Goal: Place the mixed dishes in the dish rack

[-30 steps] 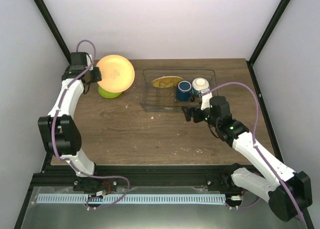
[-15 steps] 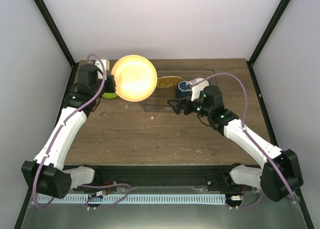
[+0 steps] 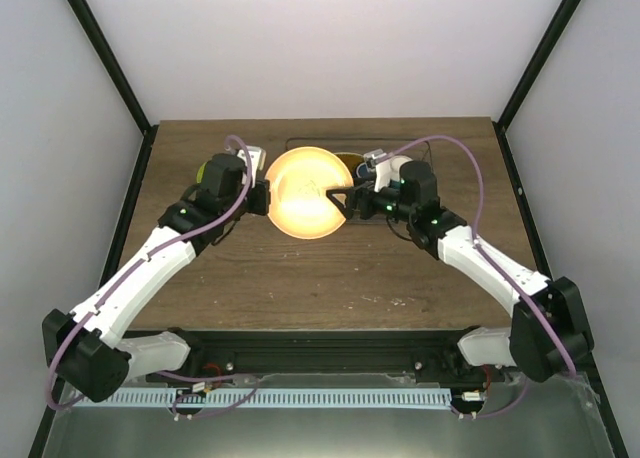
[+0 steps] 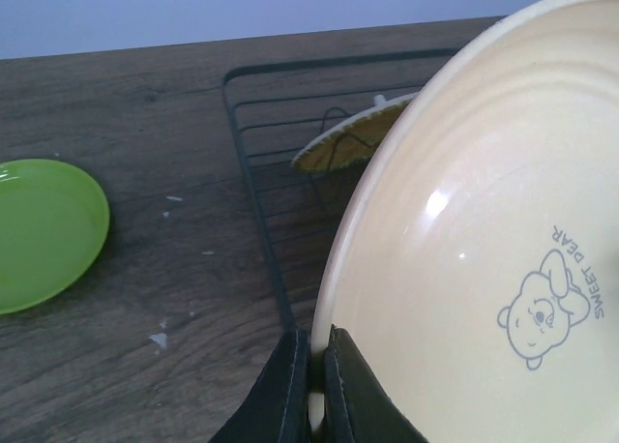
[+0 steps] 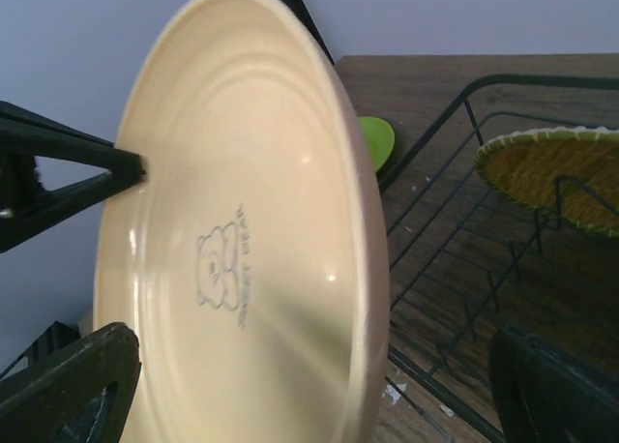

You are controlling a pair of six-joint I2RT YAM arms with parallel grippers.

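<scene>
Pale yellow plate (image 3: 305, 191), pinched by its rim in the closed left claw (image 4: 317, 356) and held at a tilt over the left end of the dish rack (image 4: 280, 133), could pivot or slip from that thin grip if the wide-open, empty right claw (image 3: 347, 195) bumps it.

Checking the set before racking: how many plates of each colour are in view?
Cream plate: 1
Yellow plate: 1
Green plate: 1
Total: 3
</scene>
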